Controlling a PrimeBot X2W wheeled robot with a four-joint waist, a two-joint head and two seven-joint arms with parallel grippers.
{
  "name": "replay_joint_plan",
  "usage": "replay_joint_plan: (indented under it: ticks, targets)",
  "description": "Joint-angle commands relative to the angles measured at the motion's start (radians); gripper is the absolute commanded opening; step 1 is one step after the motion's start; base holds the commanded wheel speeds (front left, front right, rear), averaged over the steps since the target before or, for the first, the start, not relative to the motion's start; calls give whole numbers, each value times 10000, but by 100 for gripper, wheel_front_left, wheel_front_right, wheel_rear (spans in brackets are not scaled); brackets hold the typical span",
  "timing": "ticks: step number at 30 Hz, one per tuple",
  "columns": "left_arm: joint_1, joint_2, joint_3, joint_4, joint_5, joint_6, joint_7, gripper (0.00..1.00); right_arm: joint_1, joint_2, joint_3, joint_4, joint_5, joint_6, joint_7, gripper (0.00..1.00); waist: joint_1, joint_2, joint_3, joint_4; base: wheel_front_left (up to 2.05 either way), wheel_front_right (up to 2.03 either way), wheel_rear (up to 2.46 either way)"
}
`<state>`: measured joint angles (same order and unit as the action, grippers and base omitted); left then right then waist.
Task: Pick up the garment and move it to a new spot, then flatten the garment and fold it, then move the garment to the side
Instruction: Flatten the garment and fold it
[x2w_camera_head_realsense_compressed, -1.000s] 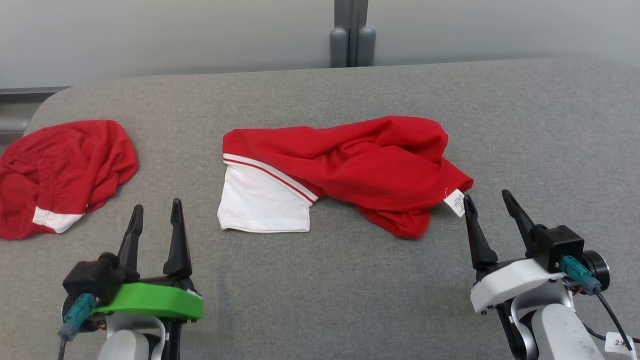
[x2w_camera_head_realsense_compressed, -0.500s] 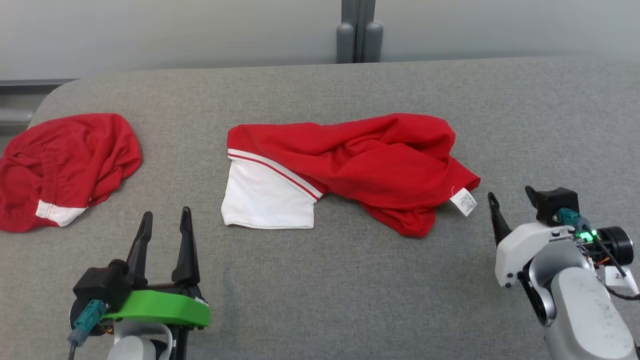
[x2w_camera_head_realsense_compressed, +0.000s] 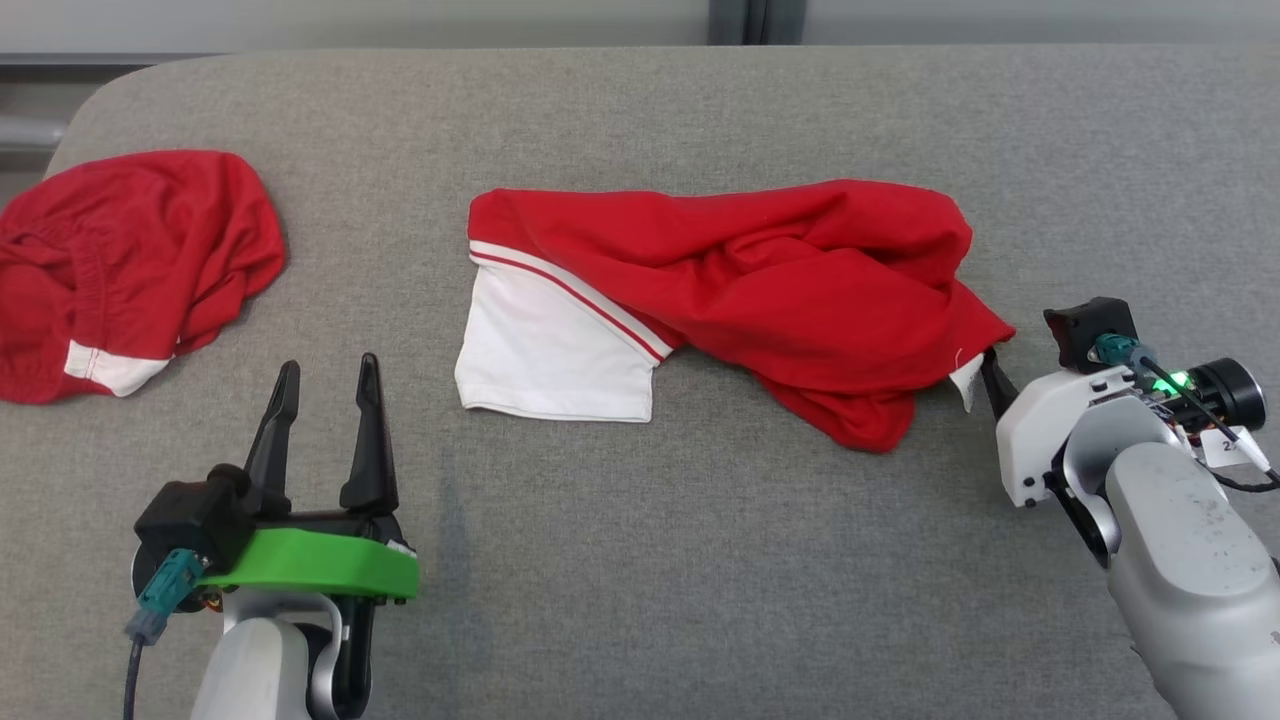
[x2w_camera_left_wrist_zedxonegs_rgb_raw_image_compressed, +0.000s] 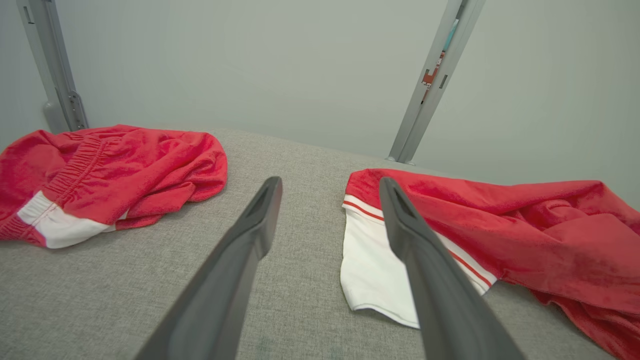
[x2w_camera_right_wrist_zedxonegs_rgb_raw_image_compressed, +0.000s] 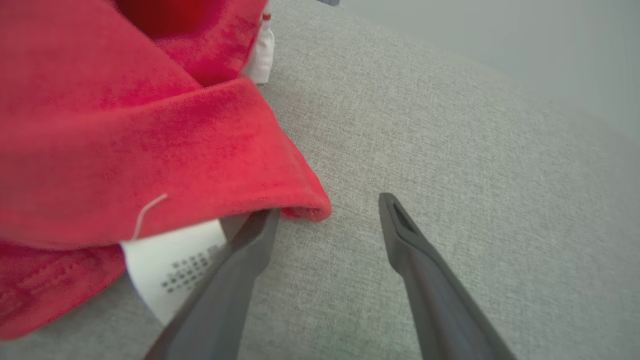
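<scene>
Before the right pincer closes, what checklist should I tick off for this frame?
1. Right pincer open: ok.
2. One of its fingers against the label under the red garment corner: ok.
3. Cloth well between both fingers: not ok, mostly bare gray surface there.
4. Left pincer open, off the cloth: ok.
5. Second garment lying apart: ok.

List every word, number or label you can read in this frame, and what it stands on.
Care label on the red garment: rows of print, too blurred to read.
White tag at the head view's right edge: seems to start "2", the rest unreadable.
</scene>
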<state>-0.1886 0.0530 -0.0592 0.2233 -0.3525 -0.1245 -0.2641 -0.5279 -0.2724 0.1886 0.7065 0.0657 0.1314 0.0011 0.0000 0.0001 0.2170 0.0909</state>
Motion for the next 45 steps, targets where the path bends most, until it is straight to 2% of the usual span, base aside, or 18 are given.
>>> replay_joint_plan:
  ticks: [1,7,8,9,14,18,22,26,36,37,38,39,45]
  targets:
    - [-182,3,40,-39,5,-68,-5,100,-250,-80,245,148,106,-14,-157,100,0,-1,313,239,0,0,0]
    - [-301,-11,-4,-27,-27,-59,-5,100,-746,-501,1856,631,725,-14,-601,100,0,-1,430,361,0,0,0]
    - [-311,-13,-13,-27,-34,-58,-5,100,-789,-560,2012,685,856,-14,-644,40,0,-1,428,364,0,0,0]
    - [-314,-13,-11,-23,-40,-59,-5,100,-832,-624,2116,766,971,-15,-715,0,0,-1,418,360,0,0,0]
    - [-278,-18,22,-4,-117,-61,-5,100,-1333,-860,1797,945,867,-15,-1349,0,0,-1,266,248,0,0,0]
    - [-210,-18,22,-24,-129,-62,-5,100,-1874,-873,805,1025,-34,-15,-1984,0,0,-1,80,115,0,0,0]
    - [-113,-18,51,-31,-151,-61,-5,100,-2343,-725,-590,594,-1154,-15,-2385,0,0,-1,-124,-7,0,0,0]
    - [13,-16,94,-8,-186,-62,-5,100,-1836,-201,-2030,-164,-2341,-15,-2572,0,0,-1,-323,-127,0,0,0]
    - [155,-15,120,6,-204,-62,-5,100,997,1455,-4265,-1552,-3983,-15,-2645,0,0,-1,-464,-530,0,0,0]
    - [156,-15,133,7,-188,-62,-5,100,1218,1570,-4392,-1638,-4093,-15,-2647,34,0,-1,-471,-572,0,0,0]
    - [155,-13,148,7,-173,-62,-5,100,1463,1700,-4547,-1696,-4196,-15,-2648,75,0,-1,-478,-621,0,0,0]
    - [152,-15,149,8,-153,-62,-5,100,1629,1792,-4667,-1734,-4233,-15,-2651,100,0,-1,-484,-655,0,0,0]
    - [204,-14,126,125,-58,-63,-5,100,2579,2147,-4993,-1983,-4103,-15,-2660,100,0,-1,-597,-796,0,0,0]
